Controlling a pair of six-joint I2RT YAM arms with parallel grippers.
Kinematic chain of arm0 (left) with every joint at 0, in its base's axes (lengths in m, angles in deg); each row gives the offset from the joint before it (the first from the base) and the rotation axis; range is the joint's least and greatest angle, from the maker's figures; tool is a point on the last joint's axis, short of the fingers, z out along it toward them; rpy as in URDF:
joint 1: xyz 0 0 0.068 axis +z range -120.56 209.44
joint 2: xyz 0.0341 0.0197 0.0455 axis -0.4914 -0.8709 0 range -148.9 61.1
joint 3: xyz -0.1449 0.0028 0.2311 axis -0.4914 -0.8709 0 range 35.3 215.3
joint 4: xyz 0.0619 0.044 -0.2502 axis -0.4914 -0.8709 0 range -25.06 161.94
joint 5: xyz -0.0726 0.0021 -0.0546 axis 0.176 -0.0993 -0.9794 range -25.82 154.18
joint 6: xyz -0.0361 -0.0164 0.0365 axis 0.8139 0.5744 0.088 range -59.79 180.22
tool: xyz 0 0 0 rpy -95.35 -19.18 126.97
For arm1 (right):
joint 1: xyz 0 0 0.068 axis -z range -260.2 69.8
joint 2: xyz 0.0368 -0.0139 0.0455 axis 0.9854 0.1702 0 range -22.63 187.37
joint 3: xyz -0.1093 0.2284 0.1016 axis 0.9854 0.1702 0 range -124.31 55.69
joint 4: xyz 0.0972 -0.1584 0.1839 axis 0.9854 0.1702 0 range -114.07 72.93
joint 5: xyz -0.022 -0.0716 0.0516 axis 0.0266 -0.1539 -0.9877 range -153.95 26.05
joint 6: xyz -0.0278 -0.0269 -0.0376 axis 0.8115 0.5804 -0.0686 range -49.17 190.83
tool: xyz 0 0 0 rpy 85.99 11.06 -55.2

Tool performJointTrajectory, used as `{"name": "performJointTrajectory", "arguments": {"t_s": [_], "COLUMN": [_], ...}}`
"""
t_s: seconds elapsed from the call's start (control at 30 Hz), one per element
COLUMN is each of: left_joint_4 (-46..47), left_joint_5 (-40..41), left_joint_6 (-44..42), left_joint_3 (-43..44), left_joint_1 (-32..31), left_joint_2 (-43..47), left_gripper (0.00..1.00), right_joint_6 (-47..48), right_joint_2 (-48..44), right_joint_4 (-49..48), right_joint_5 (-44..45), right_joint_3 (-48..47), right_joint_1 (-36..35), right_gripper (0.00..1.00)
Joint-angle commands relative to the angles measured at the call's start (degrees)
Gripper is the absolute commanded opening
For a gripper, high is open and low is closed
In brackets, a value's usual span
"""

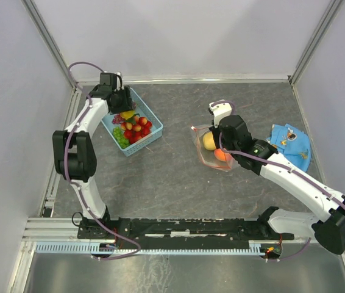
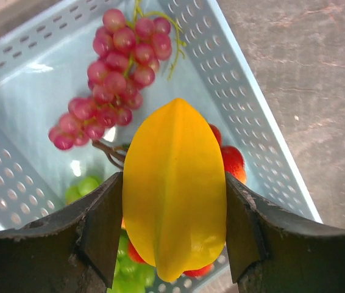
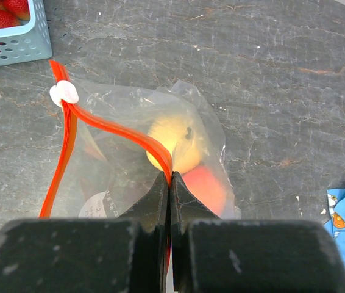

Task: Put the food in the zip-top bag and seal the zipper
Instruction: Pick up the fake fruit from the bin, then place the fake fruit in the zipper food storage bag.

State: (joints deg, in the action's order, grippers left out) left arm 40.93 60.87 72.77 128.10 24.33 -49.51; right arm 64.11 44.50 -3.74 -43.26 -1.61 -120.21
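**Fig. — L hand holds yellow fruit over basket; R hand pinches bag mouth.**
L hand (image 2: 172, 229) is clamped on the yellow fruit (image 2: 174, 177) just above the basket (image 2: 252, 104). R hand (image 3: 169, 195) is shut tight on the zipper (image 3: 111, 129) of the bag (image 3: 130, 116), well right of the basket on the desk (image 3: 270, 91), w/ lemon (image 3: 172, 137) & peach (image 3: 206, 186) inside. Risk: the smooth fruit slips en route, or the thin strip pulls free & the mouth collapses.

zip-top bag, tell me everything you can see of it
The zip-top bag is crinkly clear plastic, held up by its mouth over the dark table. Its red-orange zipper strip gapes open, a white slider at one end. A pale yellow fruit and an orange-red fruit lie inside. The right gripper pinches one lip of the strip.
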Motion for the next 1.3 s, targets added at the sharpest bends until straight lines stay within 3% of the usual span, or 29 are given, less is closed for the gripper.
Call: {"name": "performJointTrajectory", "arguments": {"t_s": [0.0, 0.23, 0.5, 0.83, 1.27], "left_joint_4": [9.7, 21.7, 29.6, 37.2, 48.1], "left_joint_5": [-3.6, -9.8, -10.3, -10.6, -14.0], "left_joint_6": [9.8, 19.9, 24.7, 25.8, 29.9], "left_joint_3": [-7.4, -26.4, -39.2, -46.5, -49.6], "left_joint_1": [-0.1, -1.3, -7.0, -18.3, -32.3], "left_joint_2": [11.9, 25.9, 39.4, 47.5, 45.6], "left_gripper": [0.29, 0.26, 0.25, 0.25, 0.25], "right_joint_6": [-1.8, -1.4, -2.8, -5.0, -8.8], "right_joint_2": [-0.6, 1.4, 3.7, 8.0, 12.8], "right_joint_4": [-1.0, 0.6, 1.9, 3.0, 1.8], "right_joint_5": [-1.4, 0.5, -1.0, -2.7, -8.1], "right_joint_3": [-2.7, -4.5, -6.8, -10.0, -13.5], "right_joint_1": [0.2, 0.3, 0.2, 0.2, 0.1], "right_gripper": [0.02, 0.02, 0.02, 0.02, 0.02]}}
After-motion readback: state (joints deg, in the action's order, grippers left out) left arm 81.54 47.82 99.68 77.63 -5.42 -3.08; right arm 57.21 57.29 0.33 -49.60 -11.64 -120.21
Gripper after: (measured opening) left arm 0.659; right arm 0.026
